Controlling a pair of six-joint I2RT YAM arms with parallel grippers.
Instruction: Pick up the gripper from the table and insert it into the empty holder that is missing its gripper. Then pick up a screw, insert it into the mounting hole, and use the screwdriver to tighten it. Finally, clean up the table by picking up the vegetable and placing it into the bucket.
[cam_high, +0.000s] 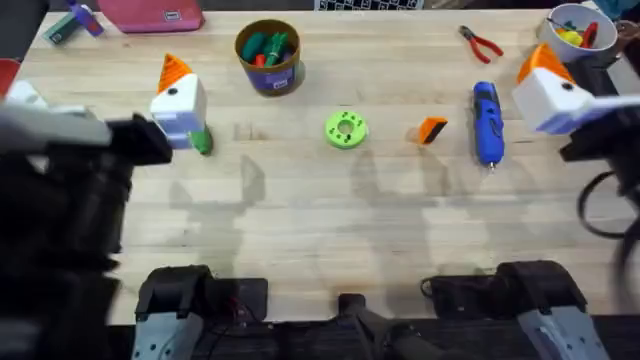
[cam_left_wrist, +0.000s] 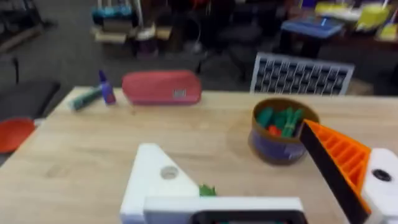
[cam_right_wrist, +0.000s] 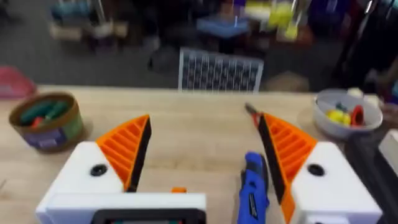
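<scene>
Loose gripper (cam_high: 431, 131), a ribbed orange plastic wedge with a black end, lies flat on the pale wooden desk (cam_high: 300, 230), between the lime green perforated disc (cam_high: 346, 129) and the blue cylindrical screwdriver (cam_high: 487, 123); untouched, so the first step looks not yet done. Left end effector (cam_left_wrist: 261, 180) hovers at the desk's left side, spread, holding nothing: one finger carries its orange ribbed pad, the other is the bare white angular holder (cam_left_wrist: 152, 177) with a round mounting hole, presumably held out to receive the wedge. Dark green vegetable (cam_high: 202, 141) lies on the desk just under that end effector. Right end effector (cam_right_wrist: 202, 155) hangs near the desk's right side, both orange pads fitted, fingers apart and empty, the screwdriver below it. Tan bucket (cam_high: 268, 56) with blue label band stands at the far side, already holding green and red toy pieces. Red-handled pliers (cam_high: 481, 43) and white bowl (cam_high: 581, 27) sit far right.
</scene>
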